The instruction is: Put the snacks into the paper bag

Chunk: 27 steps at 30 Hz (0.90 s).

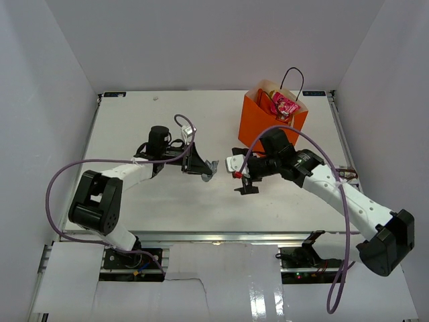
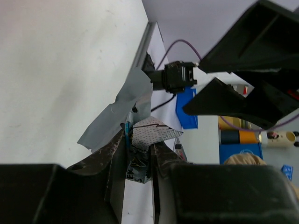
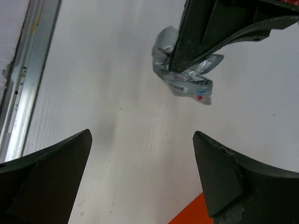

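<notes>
Left wrist, L gripper [image 2: 139, 150] clamping silver packet [image 2: 117, 111], print unreadable

White table [image 1: 167, 201], a metal rail [image 3: 28, 70] along its edge, white walls [image 1: 40, 100] around it. Beyond the edge: blue box [image 2: 188, 112], orange-and-black cylinder [image 2: 239, 137], pale tube [image 2: 280, 137].

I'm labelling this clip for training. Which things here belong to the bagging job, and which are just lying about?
Job: orange paper bag; pink packet inside it; silver foil packet pinched in the left gripper; right gripper, open and empty.
Lying about: purple cables; blue item in the left wrist view's background.
</notes>
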Each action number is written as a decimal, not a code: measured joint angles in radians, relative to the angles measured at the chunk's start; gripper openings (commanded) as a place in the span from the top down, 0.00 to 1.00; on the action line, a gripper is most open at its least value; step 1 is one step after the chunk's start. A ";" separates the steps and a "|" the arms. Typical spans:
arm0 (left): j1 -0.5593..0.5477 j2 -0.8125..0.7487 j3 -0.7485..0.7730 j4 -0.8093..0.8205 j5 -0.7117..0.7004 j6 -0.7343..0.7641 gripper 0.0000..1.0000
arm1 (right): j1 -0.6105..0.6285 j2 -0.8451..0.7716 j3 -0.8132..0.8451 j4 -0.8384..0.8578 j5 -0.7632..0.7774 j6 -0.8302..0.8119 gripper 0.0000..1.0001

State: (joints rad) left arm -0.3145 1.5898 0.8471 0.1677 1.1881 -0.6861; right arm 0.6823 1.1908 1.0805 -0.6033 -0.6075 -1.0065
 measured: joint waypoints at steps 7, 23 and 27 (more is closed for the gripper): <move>-0.037 -0.080 -0.034 0.015 0.078 -0.018 0.79 | 0.038 0.146 0.023 0.170 0.019 0.011 0.02; -0.056 -0.098 -0.035 0.028 0.105 -0.034 0.74 | 0.105 0.237 0.115 0.187 -0.058 0.011 0.33; -0.056 -0.098 -0.035 0.027 0.106 -0.034 0.69 | 0.119 0.248 0.115 0.190 -0.049 0.035 0.43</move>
State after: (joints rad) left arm -0.3706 1.4921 0.8120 0.1944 1.2945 -0.7197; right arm 0.8009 1.4391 1.1954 -0.4133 -0.6567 -0.9710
